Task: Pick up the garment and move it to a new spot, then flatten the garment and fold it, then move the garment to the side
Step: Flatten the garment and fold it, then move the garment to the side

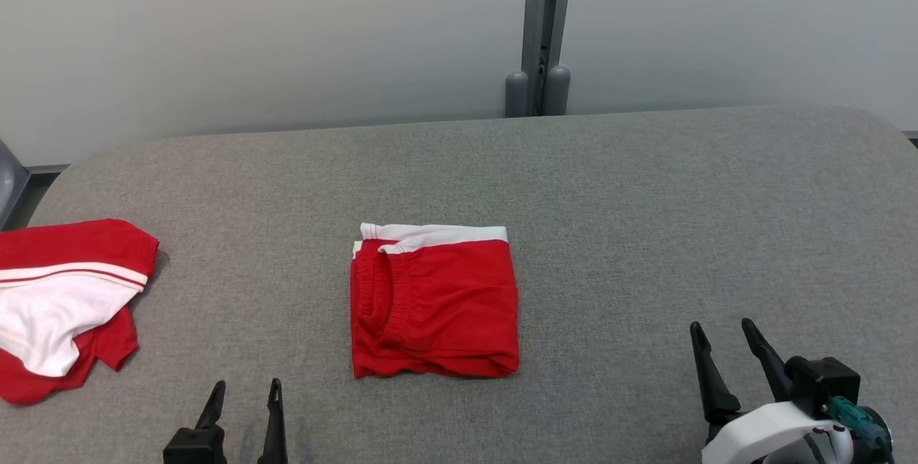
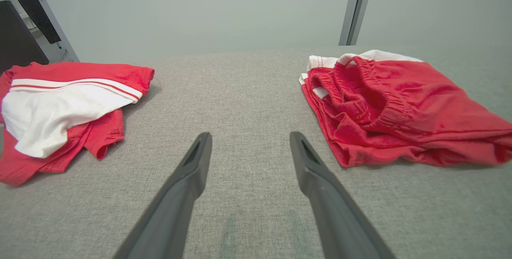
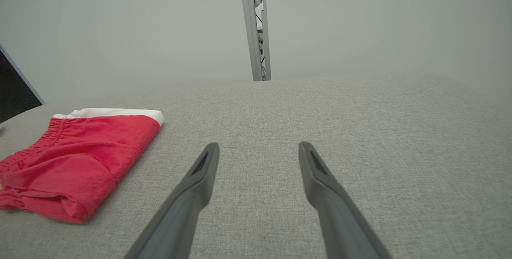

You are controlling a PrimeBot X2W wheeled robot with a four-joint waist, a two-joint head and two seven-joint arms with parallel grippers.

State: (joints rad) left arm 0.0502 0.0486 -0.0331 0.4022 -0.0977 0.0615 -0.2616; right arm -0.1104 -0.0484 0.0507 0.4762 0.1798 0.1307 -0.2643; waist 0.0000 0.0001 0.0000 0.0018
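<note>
Since the red shorts [image 1: 434, 302] already lie folded in a neat square, step: fold looks done, move-to-side not yet done (my read).
shorts position: middle of the grey table [image 1: 645, 184], white band at the far edge, elastic waist on the left half, lying flat, neither arm touching.
left gripper [image 1: 247, 386]: fingers spread, nothing held, near the front edge, just left of the shorts' near-left corner, apart from it.
right gripper [image 1: 721, 325]: fingers spread, nothing held, well to the right of the shorts.
red-and-white garment [image 1: 64, 292]: crumpled at the table's far left, well apart from the shorts.
next move: pinch through all layers at the near edge, likely both corners, so the stack doesn't unfold; keep it low.
target side: right half looks free, left holds the other garment. Which side is intended, can't tell.
</note>
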